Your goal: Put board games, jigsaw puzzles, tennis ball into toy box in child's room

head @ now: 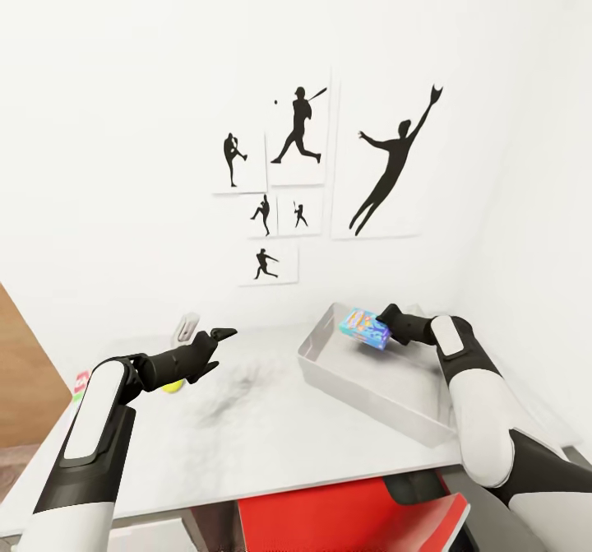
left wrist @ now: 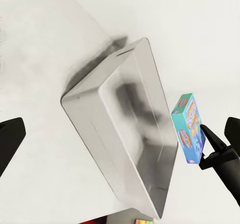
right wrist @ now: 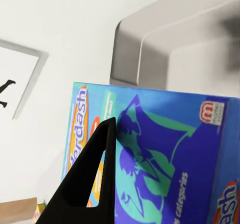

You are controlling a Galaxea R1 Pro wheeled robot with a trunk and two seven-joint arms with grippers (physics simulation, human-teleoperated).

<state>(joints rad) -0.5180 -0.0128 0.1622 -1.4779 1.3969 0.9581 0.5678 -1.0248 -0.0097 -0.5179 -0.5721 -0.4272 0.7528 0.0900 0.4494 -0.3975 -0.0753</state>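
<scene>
A glossy blue-and-teal cardboard board game box (head: 365, 327), lettered "dash" and "categories", hangs above the grey rectangular toy box (head: 362, 396), pinched by the right tool (head: 386, 322). The toy box's visible floor is bare on the pale counter (head: 263, 437). The left tool (head: 215, 346) hovers, fingers parted, near the yellow tennis ball (head: 173, 385).

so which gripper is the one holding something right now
The right gripper: its fingers are clamped on the blue board game box above the grey toy box. The left gripper holds nothing.

Board game (head: 365, 327) above toy box (head: 345, 379), right on table (head: 247, 437).
</scene>
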